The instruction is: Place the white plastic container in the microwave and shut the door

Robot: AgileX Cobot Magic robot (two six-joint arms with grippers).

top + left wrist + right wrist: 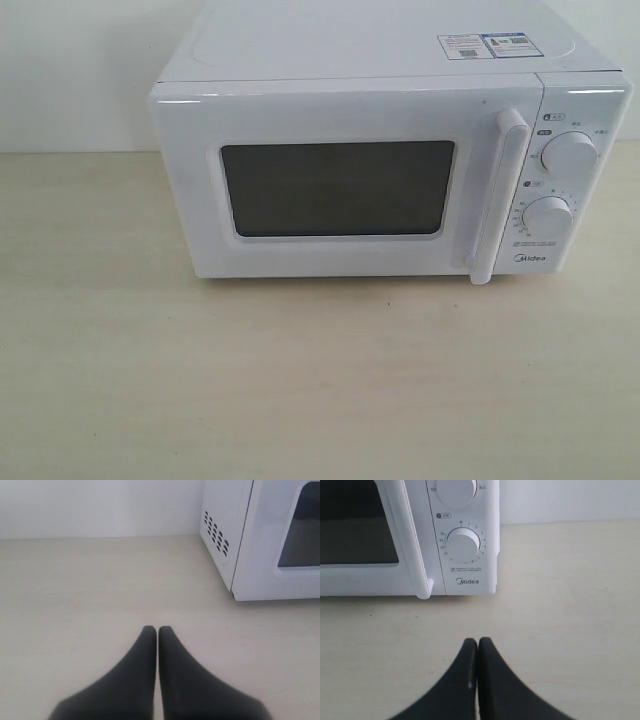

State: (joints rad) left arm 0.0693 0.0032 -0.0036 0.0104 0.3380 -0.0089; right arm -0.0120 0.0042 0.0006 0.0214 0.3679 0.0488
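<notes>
The white Midea microwave [390, 60] stands at the back of the table. Its door [340, 185] is shut, with a dark window and a vertical bar handle [497, 195] at its right edge. Two round dials [568, 155] sit on the right panel. The white plastic container shows in no view. My left gripper [157, 628] is shut and empty over the bare table, left of the microwave's vented side [220, 530]. My right gripper [477, 641] is shut and empty too, in front of the lower dial [463, 545]. Neither gripper appears in the exterior view.
The pale wooden table [300, 380] stretches in front of the microwave and to both sides. A white wall [80, 70] rises behind it. Stickers [483, 44] lie on the microwave's top.
</notes>
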